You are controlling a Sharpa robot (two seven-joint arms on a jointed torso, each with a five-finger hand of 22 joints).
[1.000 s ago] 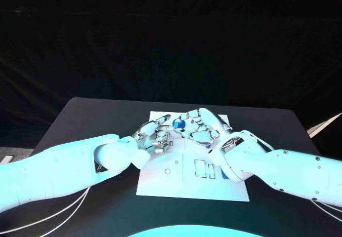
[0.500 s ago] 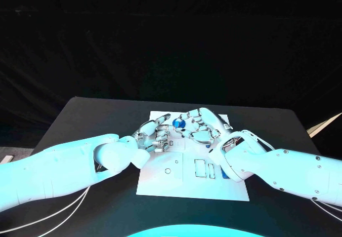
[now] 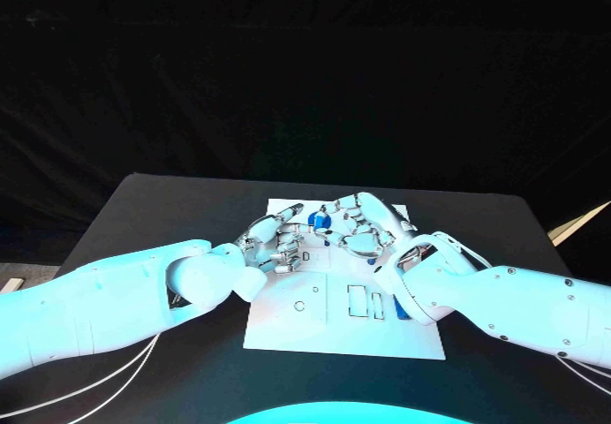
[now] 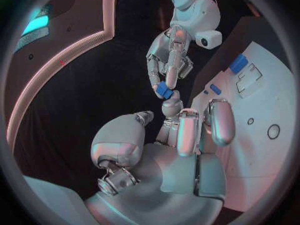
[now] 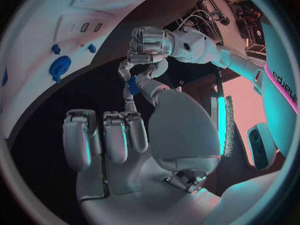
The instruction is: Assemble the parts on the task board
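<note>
Coming in from the left over the black surface (image 3: 153, 199): left hand (image 3: 270, 243), poised above the far half of the white task board (image 3: 305, 331), fingers reaching toward the middle. Pinched at the right hand's fingertips: a small blue part (image 3: 321, 218), raised clear of the board. Seen from the left wrist, the same blue piece (image 4: 164, 90) caught between the fingers of the other hand (image 4: 170, 60) facing it. Meeting it from the right: right hand (image 3: 360, 228), fingers curled toward the same piece, holding it. From the right wrist, again the part (image 5: 133, 85) wedged between the thumb tip and the forefinger. Right hand's remaining fingers (image 5: 105, 135) curled and close together, gripping nothing. Lying on the board itself: further blue parts, among them a round one (image 5: 60, 66) and two small ones (image 5: 55, 49) nearby, plus a blue block (image 4: 238, 63) near a corner. Toward the near right of the board, just beside the right wrist: dark rectangular slots (image 3: 357, 301).
</note>
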